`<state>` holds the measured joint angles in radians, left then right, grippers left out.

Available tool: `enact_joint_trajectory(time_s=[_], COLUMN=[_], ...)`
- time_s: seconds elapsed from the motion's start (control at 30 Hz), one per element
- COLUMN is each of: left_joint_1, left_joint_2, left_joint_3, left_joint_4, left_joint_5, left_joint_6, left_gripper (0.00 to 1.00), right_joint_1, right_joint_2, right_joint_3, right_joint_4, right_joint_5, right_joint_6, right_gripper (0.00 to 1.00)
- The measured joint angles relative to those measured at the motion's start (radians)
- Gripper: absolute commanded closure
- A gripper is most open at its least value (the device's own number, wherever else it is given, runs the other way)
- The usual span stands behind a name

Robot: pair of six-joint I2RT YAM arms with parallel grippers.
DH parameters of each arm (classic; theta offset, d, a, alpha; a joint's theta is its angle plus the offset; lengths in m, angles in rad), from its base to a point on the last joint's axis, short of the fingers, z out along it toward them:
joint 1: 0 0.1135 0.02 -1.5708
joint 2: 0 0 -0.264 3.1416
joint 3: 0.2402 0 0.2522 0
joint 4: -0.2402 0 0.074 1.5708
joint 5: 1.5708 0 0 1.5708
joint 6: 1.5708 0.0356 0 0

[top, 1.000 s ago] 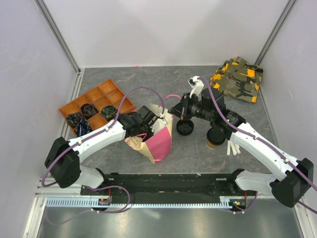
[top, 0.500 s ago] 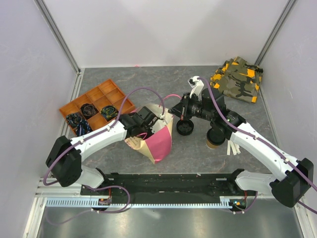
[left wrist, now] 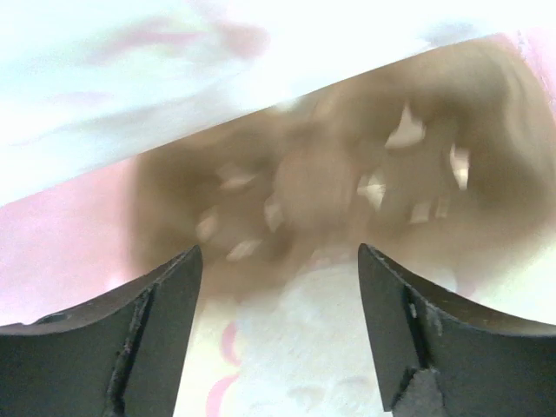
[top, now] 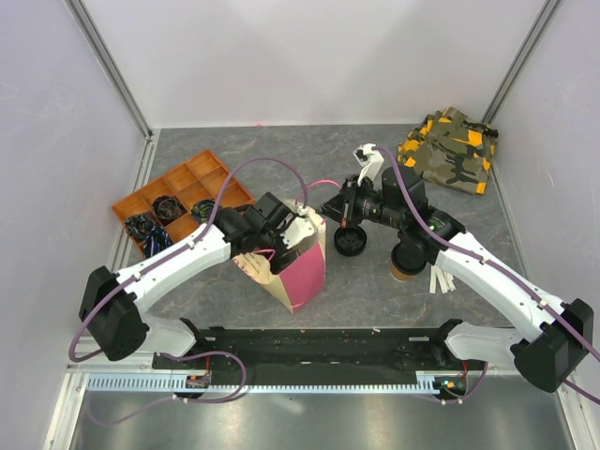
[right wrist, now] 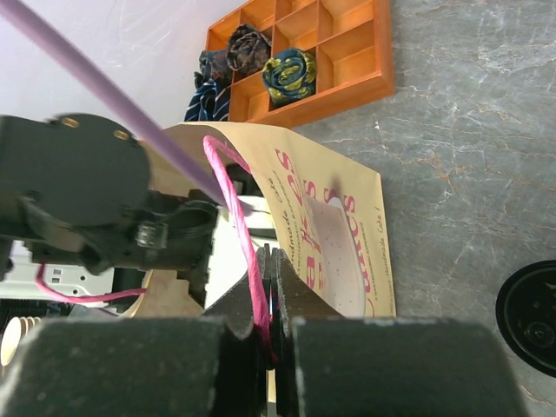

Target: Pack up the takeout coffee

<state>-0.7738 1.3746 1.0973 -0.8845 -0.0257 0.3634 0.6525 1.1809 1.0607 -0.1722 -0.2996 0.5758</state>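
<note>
one bag [top: 302, 269], one loose lid [top: 351, 241], one seemingly lidded takeout coffee [top: 402, 272]

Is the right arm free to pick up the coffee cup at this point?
Probably not yet. The right gripper is shut on the pink handle of the bag, and the coffee cup sits under that arm's own forearm. It would have to let go first.

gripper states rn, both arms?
left gripper: open, nothing gripped, at the paper bag.
right gripper: shut on the bag's pink handle.
</note>
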Motion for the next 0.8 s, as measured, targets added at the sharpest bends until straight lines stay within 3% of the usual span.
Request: enact_joint_trajectory(time_s=[0.8], left_joint_1=[0.000], left_joint_2=[-0.190], left_joint_3=[0.022], left_joint_4=[0.032], left_joint_5=[0.000], left_joint_6=[-0.031], left_gripper=[0.09], right_joint_1=[0.004], right_joint_2=[0.010], right_joint_3=[-0.023], right_joint_4=[0.027], right_joint_5=[-0.014], right_joint_6=[-0.028], right_gripper=[1.00])
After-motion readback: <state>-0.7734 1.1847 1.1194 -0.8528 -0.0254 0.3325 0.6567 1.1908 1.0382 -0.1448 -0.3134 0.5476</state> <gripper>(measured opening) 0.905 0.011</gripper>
